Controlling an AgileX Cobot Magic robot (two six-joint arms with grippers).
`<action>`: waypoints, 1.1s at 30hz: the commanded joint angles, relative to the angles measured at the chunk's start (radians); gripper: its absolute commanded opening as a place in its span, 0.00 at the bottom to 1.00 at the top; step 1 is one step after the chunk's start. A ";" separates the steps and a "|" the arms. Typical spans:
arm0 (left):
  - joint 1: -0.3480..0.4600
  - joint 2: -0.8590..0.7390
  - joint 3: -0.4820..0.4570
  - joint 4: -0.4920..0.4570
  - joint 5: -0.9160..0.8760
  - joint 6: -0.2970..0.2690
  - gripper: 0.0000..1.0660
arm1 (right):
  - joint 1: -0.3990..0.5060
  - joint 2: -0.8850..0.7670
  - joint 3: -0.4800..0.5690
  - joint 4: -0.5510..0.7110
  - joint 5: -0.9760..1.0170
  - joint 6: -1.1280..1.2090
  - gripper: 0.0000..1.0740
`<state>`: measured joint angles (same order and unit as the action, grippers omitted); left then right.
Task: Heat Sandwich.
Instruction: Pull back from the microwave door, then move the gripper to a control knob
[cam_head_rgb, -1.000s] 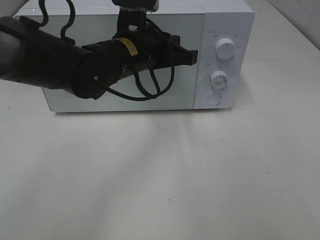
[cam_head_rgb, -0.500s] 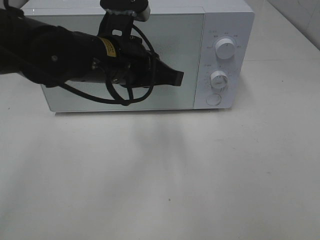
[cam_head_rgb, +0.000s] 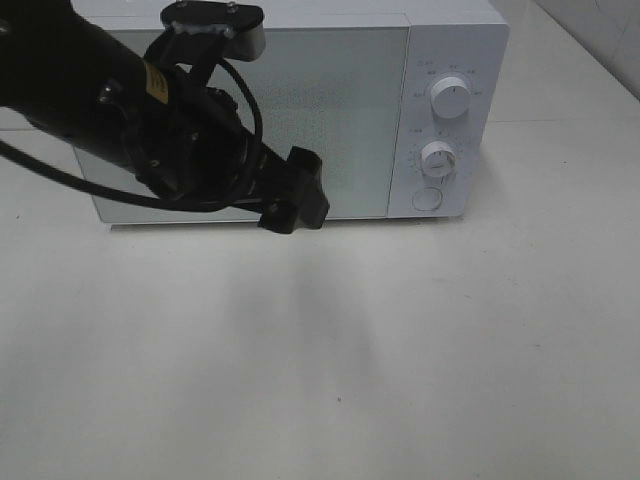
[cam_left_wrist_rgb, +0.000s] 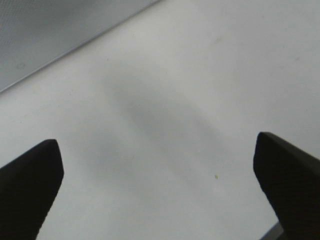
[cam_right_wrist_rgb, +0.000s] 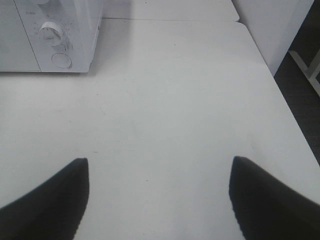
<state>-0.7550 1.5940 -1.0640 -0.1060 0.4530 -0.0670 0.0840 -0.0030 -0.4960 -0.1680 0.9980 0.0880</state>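
Our left gripper (cam_head_rgb: 293, 203) has drawn back from the microwave door (cam_head_rgb: 340, 120) toward eight o'clock of the lower dial (cam_head_rgb: 438, 160). Its jaws now stand apart, empty, like the right gripper (cam_right_wrist_rgb: 159, 195). The sandwich is not visible; we suppose it is behind that shut door.

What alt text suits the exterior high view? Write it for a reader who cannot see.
A black robot arm reaches from the upper left across the closed door of a white microwave, its open left gripper near the door's lower edge. Two dials and a round button sit on the microwave's right panel; no sandwich shows.
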 joint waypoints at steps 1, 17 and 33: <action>0.029 -0.049 0.002 0.008 0.124 0.005 0.93 | -0.007 -0.029 0.001 -0.004 -0.005 -0.007 0.70; 0.387 -0.206 0.002 -0.022 0.403 0.010 0.93 | -0.007 -0.029 0.001 -0.004 -0.005 -0.007 0.70; 0.713 -0.371 0.002 0.027 0.651 0.060 0.93 | -0.007 -0.029 0.001 -0.004 -0.005 -0.007 0.70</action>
<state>-0.0530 1.2490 -1.0640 -0.0860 1.0780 -0.0100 0.0840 -0.0030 -0.4960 -0.1680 0.9980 0.0880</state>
